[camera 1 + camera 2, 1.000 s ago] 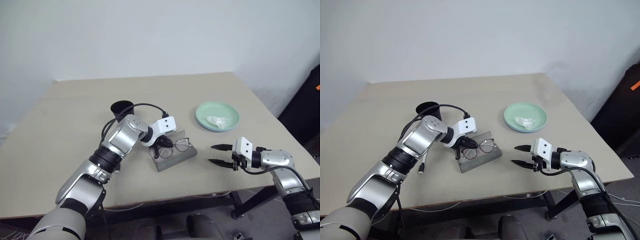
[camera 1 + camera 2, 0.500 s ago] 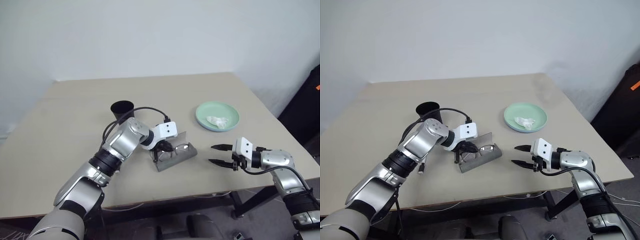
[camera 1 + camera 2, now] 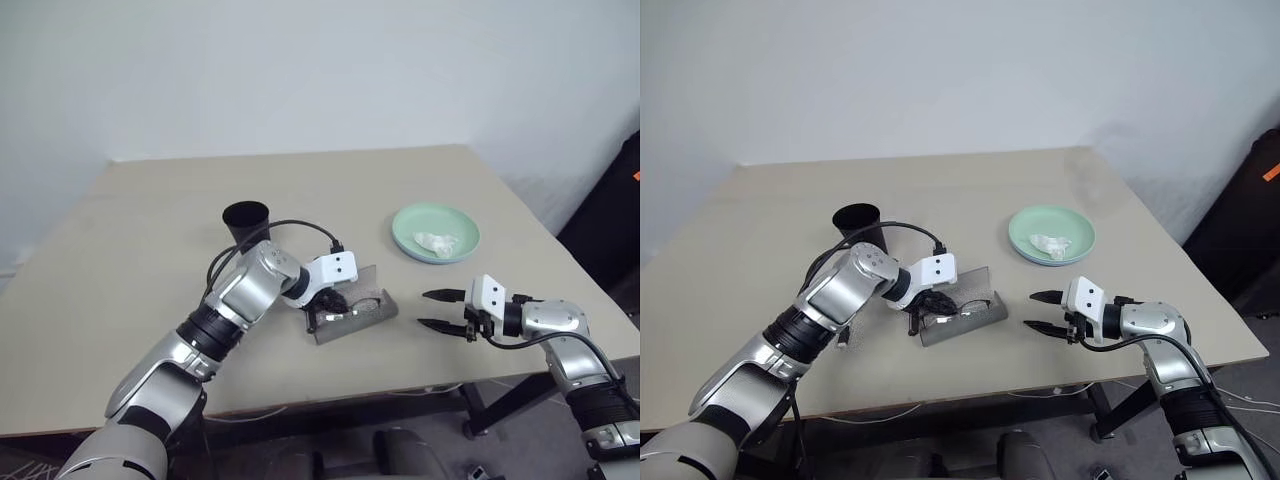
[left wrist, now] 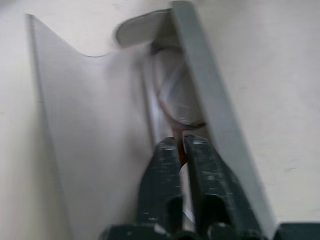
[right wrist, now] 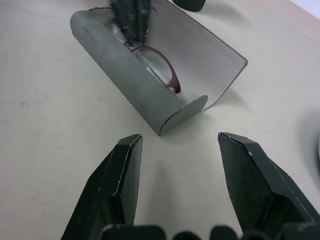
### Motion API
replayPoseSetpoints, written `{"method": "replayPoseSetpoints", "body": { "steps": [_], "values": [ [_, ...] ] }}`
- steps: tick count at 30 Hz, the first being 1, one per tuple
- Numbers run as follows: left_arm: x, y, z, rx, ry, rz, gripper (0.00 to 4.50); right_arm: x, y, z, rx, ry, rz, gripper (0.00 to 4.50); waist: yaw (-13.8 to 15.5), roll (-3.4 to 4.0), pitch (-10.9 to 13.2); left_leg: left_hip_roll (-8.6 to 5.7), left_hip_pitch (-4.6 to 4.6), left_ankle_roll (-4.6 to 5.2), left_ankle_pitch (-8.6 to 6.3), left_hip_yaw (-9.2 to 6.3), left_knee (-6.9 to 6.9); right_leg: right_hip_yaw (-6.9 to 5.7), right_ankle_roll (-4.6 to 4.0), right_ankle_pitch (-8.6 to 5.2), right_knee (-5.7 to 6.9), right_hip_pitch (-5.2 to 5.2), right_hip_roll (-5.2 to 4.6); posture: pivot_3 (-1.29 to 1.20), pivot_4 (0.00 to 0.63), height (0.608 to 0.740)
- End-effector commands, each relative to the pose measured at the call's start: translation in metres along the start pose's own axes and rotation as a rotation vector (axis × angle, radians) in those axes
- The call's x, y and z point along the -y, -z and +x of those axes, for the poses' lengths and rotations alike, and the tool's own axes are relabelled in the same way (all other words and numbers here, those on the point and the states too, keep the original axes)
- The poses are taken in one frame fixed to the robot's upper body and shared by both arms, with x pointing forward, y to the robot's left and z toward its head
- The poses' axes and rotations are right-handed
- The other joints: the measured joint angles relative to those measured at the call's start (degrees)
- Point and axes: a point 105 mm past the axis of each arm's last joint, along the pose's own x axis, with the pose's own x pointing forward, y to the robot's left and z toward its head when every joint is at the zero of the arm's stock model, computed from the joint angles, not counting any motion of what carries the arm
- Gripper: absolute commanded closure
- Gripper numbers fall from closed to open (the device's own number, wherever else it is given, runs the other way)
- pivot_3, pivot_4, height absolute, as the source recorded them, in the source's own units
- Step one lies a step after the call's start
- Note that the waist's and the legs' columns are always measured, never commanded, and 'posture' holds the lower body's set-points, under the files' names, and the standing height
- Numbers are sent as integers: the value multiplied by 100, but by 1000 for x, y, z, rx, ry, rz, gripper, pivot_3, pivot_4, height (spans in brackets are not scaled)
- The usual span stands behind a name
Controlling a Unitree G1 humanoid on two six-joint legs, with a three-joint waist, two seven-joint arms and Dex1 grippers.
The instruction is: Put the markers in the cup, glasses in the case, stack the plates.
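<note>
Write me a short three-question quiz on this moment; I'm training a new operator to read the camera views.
1. True or false: the glasses lie inside the open case.
2. What rests in the mint green plate? A) a marker B) crumpled white paper C) nothing
3. Which gripper hovers open over bare table beside the case?

Key:
1. True. The glasses sit in the case, with the left gripper at their frame, its fingers close together.
2. B. A crumpled white paper lies in it.
3. The right gripper. Its fingers stand apart, holding nothing, with the black cup on the far side of the case.
</note>
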Motion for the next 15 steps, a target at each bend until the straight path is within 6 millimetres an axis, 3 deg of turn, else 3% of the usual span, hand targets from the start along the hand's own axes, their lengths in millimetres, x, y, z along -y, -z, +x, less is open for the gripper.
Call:
{"method": "replayPoseSetpoints", "body": {
  "steps": [1,2,15],
  "values": [
    [0,-11,-4,31,-6,13,2837,9,-10,-2,18,21,-51,1891,0,0,0,0,0,0,0,0,0,0,0,0,0,0,0,0,0,740],
    [-2,-13,-5,39,-16,11,2629,9,-10,-2,18,20,-51,1891,0,1,0,0,2,0,0,-1,0,0,0,0,0,0,0,0,0,740],
    [-39,-58,-32,222,-162,44,2629,10,-10,-2,14,15,-56,1891,0,0,0,-1,1,1,1,1,1,2,0,0,0,1,0,0,0,740]
  ]
}}
